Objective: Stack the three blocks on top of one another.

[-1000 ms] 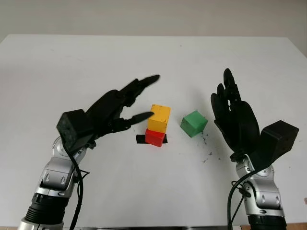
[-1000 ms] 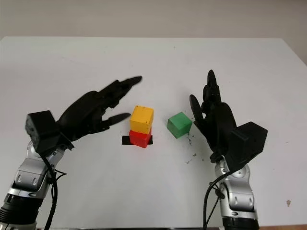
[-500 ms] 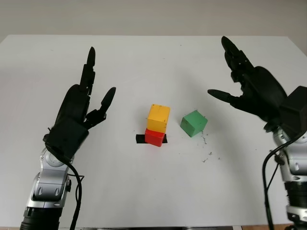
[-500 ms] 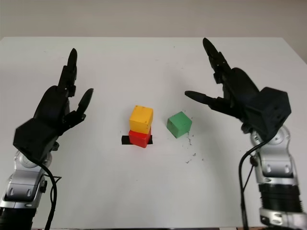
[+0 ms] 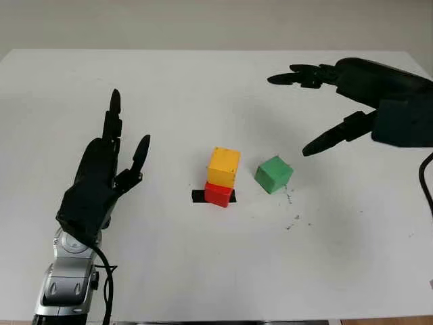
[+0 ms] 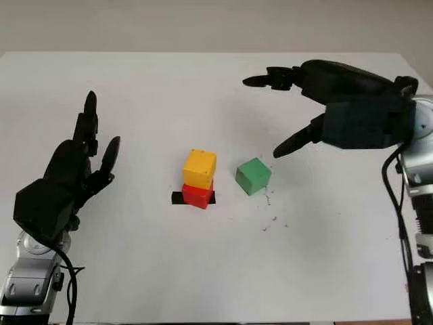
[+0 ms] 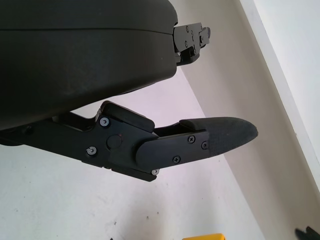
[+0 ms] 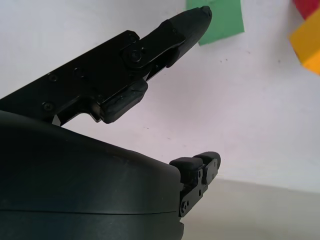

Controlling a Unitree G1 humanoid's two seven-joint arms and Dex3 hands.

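Standing at mid-surface: yellow block (image 5: pixel 223 166) set squarely on red block (image 5: pixel 218 194), the pair resting over a short strip of black tape (image 5: pixel 198 196) that appears to mark the stacking spot. Two of three levels look done.

Green block (image 5: pixel 274 174): on the white surface (image 5: pixel 203 271) just beside the stack, on the right hand's side, turned at an angle to it, not touching. Judged the last piece to be lifted onto the yellow one.

Right hand (image 5: pixel 352 95): raised above and beyond the green block, open, holding nothing, thumb pointing down toward the block. Placement suggests a reach from that side, away from the stack.

Left hand (image 5: pixel 101 179): held up well clear of the stack on the opposite side, open, empty. Likely parked to leave the tower alone.

Room: broad bare surface on all sides of the blocks, edges well apart from them. The tight spot is the narrow gap between green block and stack; a finger entering there could nudge the tower. A few dark specks (image 5: pixel 294 220) lie near the green block.
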